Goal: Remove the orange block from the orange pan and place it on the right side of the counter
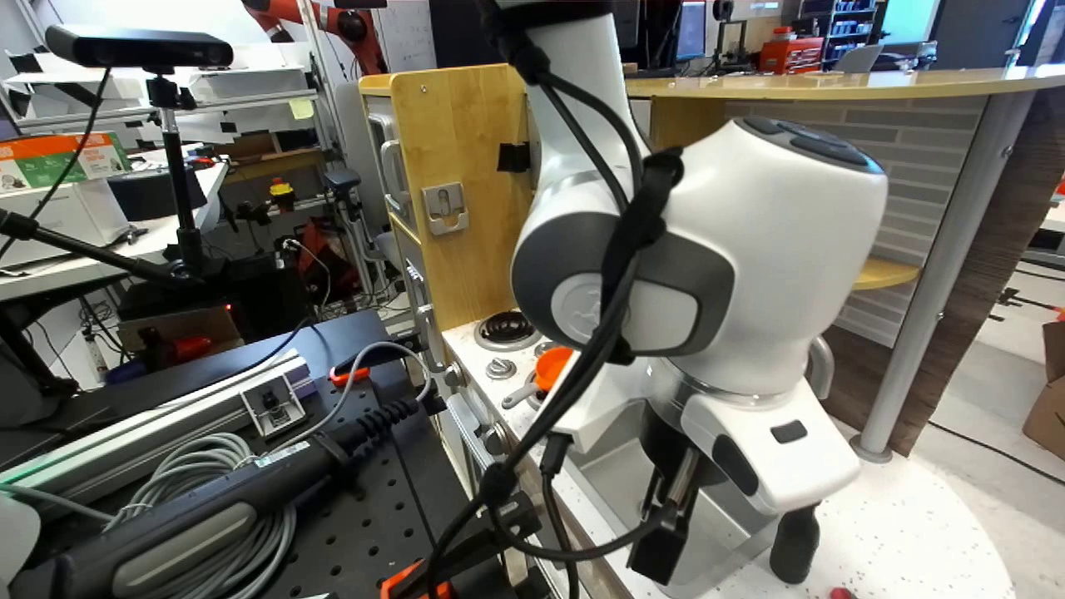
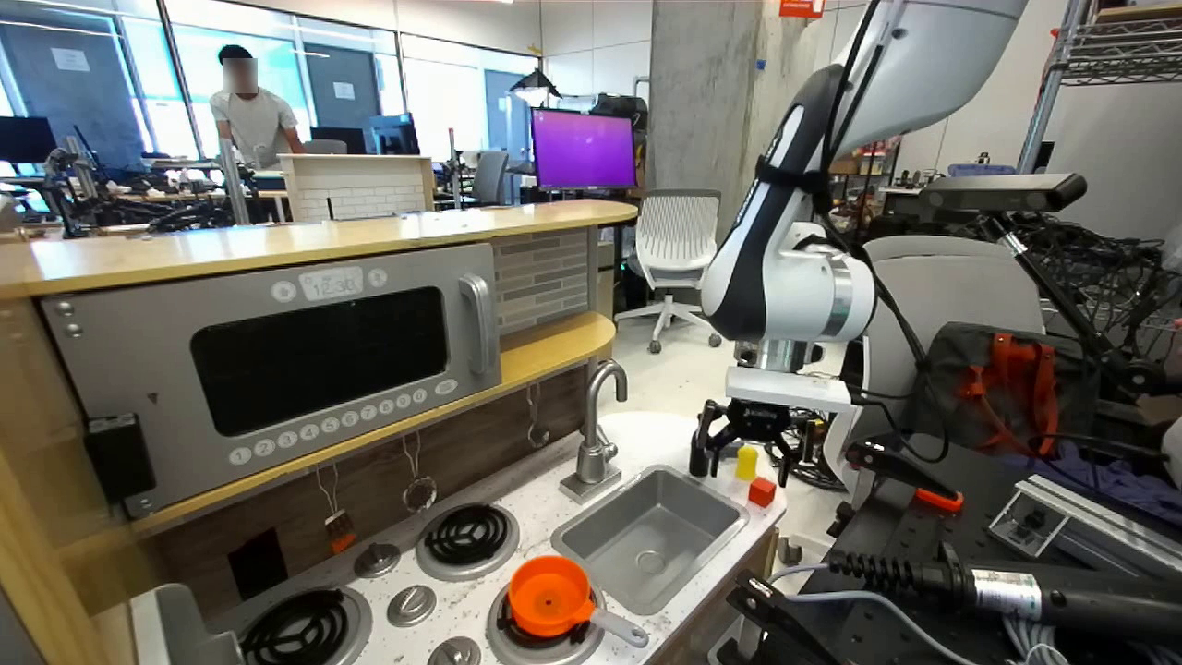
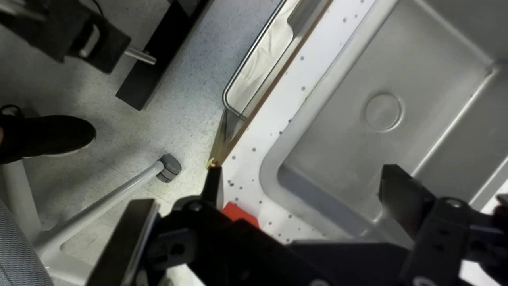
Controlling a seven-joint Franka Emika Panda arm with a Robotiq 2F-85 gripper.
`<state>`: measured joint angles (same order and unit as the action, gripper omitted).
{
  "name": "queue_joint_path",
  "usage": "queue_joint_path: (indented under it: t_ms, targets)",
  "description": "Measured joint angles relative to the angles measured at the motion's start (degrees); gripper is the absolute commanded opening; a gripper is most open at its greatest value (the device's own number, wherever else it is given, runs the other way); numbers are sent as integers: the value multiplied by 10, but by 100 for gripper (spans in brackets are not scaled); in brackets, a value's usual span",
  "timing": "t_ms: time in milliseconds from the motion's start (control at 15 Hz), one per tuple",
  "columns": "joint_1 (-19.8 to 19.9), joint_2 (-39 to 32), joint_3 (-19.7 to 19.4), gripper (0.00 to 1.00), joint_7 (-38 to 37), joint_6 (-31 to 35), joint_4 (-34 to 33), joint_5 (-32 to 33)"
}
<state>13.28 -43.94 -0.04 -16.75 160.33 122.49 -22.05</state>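
the orange-red block (image 2: 762,491) rests on the bench (image 1: 923,532), just beside the sink (image 2: 646,531), on the side away from the burners (image 2: 466,536). i take it for the task's block and that end for the right side asked for, so it probably sits there because the placing is done. the gripper (image 2: 749,469) hangs near the block, its jaws wide apart with nothing held between them, which suits letting go of the block and backing off. in the wrist view part of the gripper hides some of the block, so i cannot tell whether the two touch. the pan (image 2: 540,582) sits on one burner as if for cooking, its handle (image 2: 621,628) turned toward the bench's front edge, likely so it is easy to grab. utensils (image 2: 340,531) hang below the wooden shelf (image 2: 559,346), presumably to keep them off the bench.

counted, there is one block, one pan, one sink, one faucet (image 2: 591,457), one yellow piece (image 2: 746,464) standing near the block and one dark upright thing (image 1: 795,545) near that, whose kind i cannot make out. in an exterior view i count three burners, three knobs (image 2: 412,605) and three hanging utensils. the gripper has two fingers (image 3: 214,184).
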Motion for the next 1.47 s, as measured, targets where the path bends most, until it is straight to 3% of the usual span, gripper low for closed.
queue_joint_path:
  t_ms: [267,533,733,1067,1467]
  targets:
    - [-33,63,6,100,40,-15,49,29]
    - [-109,135,-19,100,40,-41,79,108]
    - [-148,189,-17,100,52,-68,108,149]
    - [-159,243,19,100,113,-102,146,161]
    - [-158,244,20,100,123,-103,151,161]
